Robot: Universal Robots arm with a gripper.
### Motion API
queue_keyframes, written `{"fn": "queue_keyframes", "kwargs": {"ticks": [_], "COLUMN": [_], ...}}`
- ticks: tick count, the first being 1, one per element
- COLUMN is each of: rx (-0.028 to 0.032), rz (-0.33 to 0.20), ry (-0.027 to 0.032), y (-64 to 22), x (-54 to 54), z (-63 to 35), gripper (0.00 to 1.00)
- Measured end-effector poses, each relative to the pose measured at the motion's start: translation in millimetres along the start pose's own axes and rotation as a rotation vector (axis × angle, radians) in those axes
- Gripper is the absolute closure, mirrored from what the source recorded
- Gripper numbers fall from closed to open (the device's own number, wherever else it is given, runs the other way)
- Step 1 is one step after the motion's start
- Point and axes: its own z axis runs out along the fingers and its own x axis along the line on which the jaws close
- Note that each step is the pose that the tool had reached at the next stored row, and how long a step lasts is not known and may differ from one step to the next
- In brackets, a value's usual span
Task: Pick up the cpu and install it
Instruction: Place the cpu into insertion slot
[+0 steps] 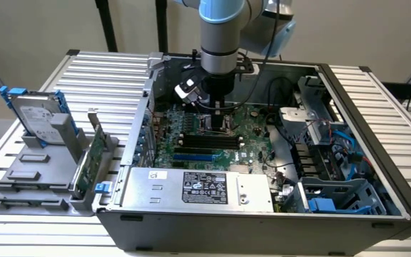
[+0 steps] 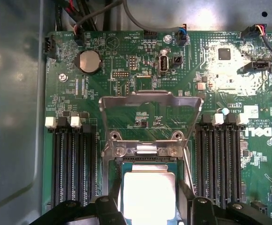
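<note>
The cpu point(image 2: 148, 193), a flat square chip with a bright silver top, lies low in the socket frame of the green motherboard point(image 2: 140, 70). My gripper point(image 2: 149, 208) has one black finger point(image 2: 111, 202) against one side of the chip and the other finger against the opposite side, shut on it. The socket's metal load plate point(image 2: 151, 101) is flipped up and open just beyond the chip. In the exterior view my gripper point(image 1: 218, 119) points straight down into the open computer case, over the middle of the board.
Black memory slots point(image 2: 72, 159) point(image 2: 220, 159) flank the socket closely. A silver box with a black label point(image 1: 198, 187) sits at the case front. Cables and a drive cage point(image 1: 334, 195) fill the exterior view's right. A hard drive with blue bracket point(image 1: 38, 115) stands on a grey rack outside.
</note>
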Motion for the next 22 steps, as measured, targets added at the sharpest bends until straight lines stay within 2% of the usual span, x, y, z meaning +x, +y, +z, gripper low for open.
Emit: {"fn": "queue_keyframes", "kwargs": {"ticks": [5, 22], "rx": [-0.0001, -0.0008], "rz": [0.000, 0.000], "ry": [-0.0006, -0.0087], "y": [-0.1, -0.2], "x": [1.2, 1.6], "z": [0.5, 2.4], "gripper": [0.45, 0.44]}}
